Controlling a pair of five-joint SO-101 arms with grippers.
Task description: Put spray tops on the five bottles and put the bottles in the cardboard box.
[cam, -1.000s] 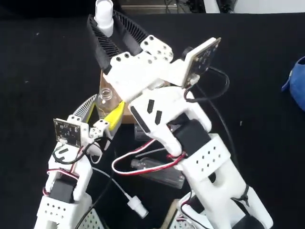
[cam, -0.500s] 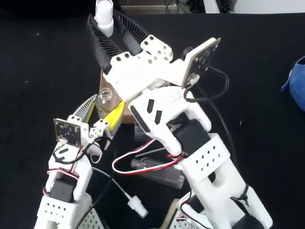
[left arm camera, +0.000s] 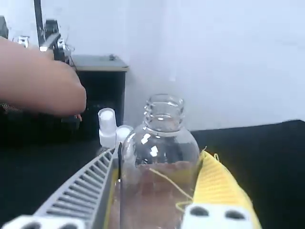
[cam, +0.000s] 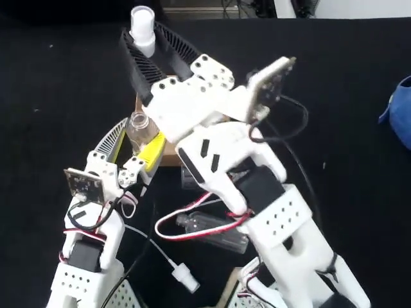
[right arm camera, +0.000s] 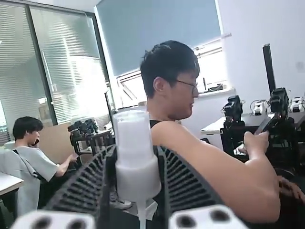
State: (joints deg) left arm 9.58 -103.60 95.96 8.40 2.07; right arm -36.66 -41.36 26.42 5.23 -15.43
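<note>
Capping step, judged under way. Right gripper (cam: pixel 142 33) clamped on spray top (cam: pixel 142 20), dip tube down, apart from and beyond bottle (cam: pixel 139 126). Left gripper (cam: pixel 140 137) closed around upright, uncapped bottle near cardboard box (cam: pixel 168 155). Next: align tube over bottle neck, lower, seat, twist

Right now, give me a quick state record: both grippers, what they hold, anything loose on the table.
left gripper: shut on a clear bottle, upright, neck open
right gripper: shut on a white spray top, held apart from that bottle
table: second clear bottle lying on its side; loose spray top with its tube beside it
capping: not yet done on the held bottle
</note>
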